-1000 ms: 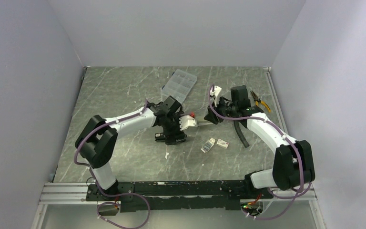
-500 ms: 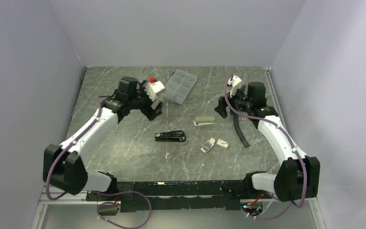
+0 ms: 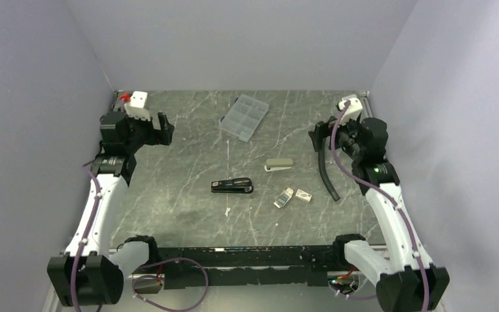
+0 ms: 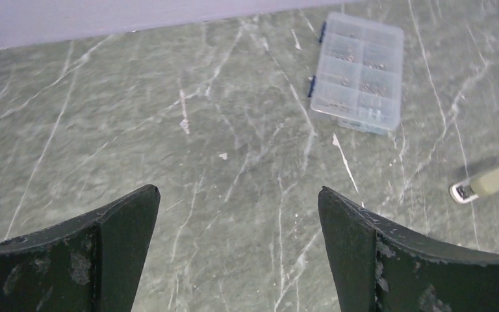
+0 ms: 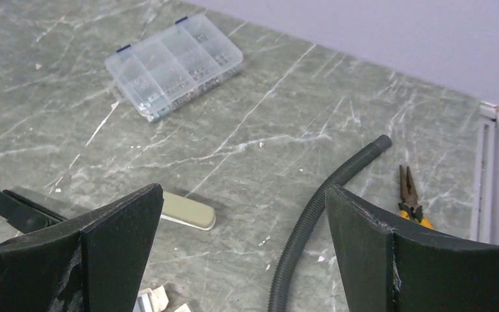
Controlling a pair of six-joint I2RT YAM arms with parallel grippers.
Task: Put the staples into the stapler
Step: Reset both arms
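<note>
The black stapler (image 3: 232,186) lies flat at the table's middle; its end shows at the left edge of the right wrist view (image 5: 13,208). An olive-topped piece with a silvery underside (image 3: 279,164) (image 5: 185,211) (image 4: 494,182) lies apart, right of and behind it. The staples' white box lies in two parts, tray (image 3: 284,197) and sleeve (image 3: 304,195). A tiny pale strip (image 3: 227,212) lies in front of the stapler. My left gripper (image 3: 162,129) (image 4: 237,190) hangs open and empty at the far left back. The right gripper (image 3: 316,136) (image 5: 243,189) is open and empty at the back right.
A clear compartment case (image 3: 243,117) (image 4: 358,71) (image 5: 174,65) sits at the back middle. A black ribbed hose (image 3: 327,172) (image 5: 318,214) lies below the right gripper. Yellow-handled pliers (image 5: 410,195) lie near the right rail. Walls close in three sides.
Both arms have drawn back from the centre, the left to the far left, the right to the back right. The right gripper opened; the olive piece now lies on the table.
</note>
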